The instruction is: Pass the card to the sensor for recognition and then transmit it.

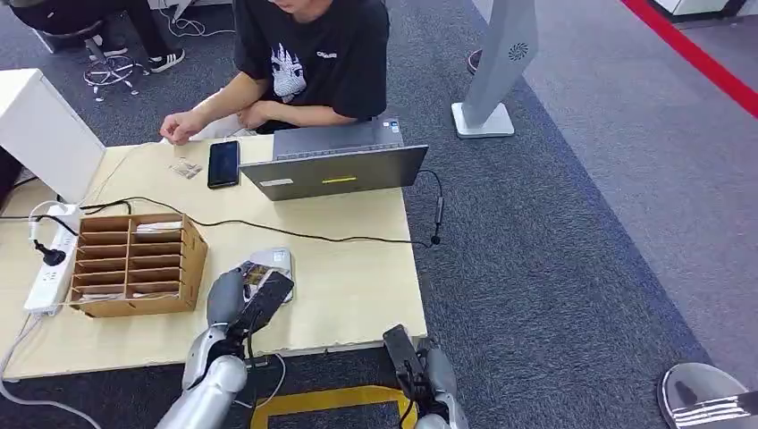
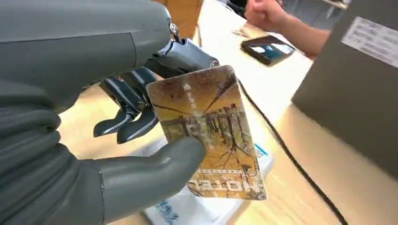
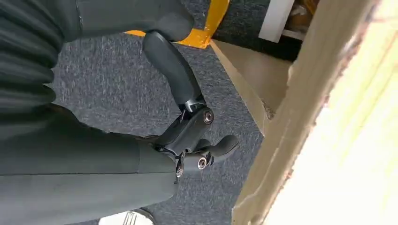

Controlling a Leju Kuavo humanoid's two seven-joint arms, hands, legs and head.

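the card (image 2: 209, 133), yellow-brown with a printed tree-and-building picture, is pinched between the thick grey thumb and the darker fingers (image 2: 123, 123) of the left hand (image 1: 248, 295). it is held just above a small white sensor (image 1: 271, 262) lying on the pale wooden table (image 1: 357, 286), though whether card and sensor touch is hard to tell from here. beside the hand stands a brown cardboard sorter (image 1: 134, 264) with slots. a black cable (image 1: 295, 234) crosses the table toward a grey laptop (image 1: 335, 161), with a black phone (image 1: 223, 164) beside it and a person (image 1: 308, 58) seated behind. the right hand (image 1: 420, 366) hangs below the table edge over dark carpet, fingers loosely apart, holding nothing.
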